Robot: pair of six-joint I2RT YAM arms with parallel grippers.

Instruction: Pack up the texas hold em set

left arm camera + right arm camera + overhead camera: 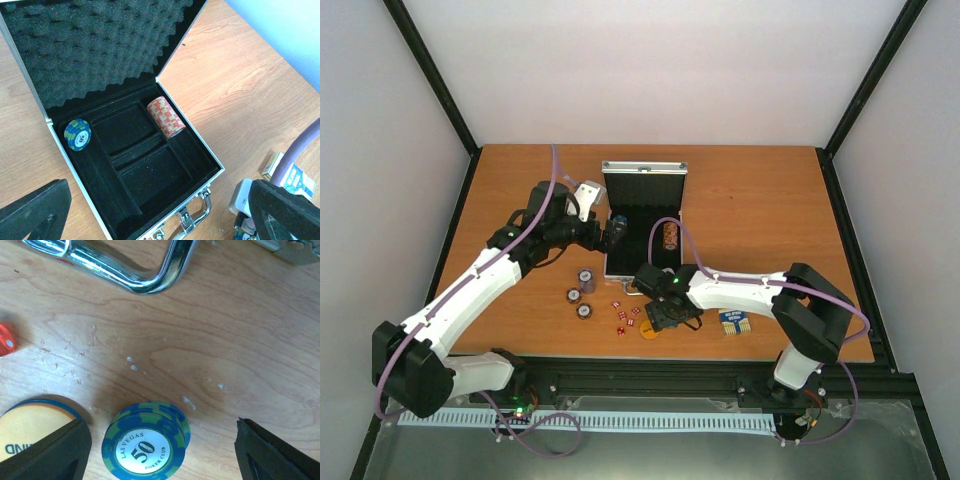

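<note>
The silver case (644, 170) lies open mid-table with its foam lid raised. Its black tray (150, 175) holds a blue chip stack (77, 134) at one corner and a red chip stack (166, 116) at another. My left gripper (608, 236) hovers over the case's left side, open, with nothing between its fingers (35, 212). My right gripper (161, 442) is low over the table in front of the case handle (135, 270). It is open, with a blue-green "50" chip stack (145, 447) between its fingers (55, 455), untouched.
Three chip stacks (582, 293) stand left of the right gripper. Several red dice (625, 316) lie beside the orange disc (650, 330), which the right wrist view shows left of the fingers (30, 432). The blue-yellow card deck (735, 323) lies to the right.
</note>
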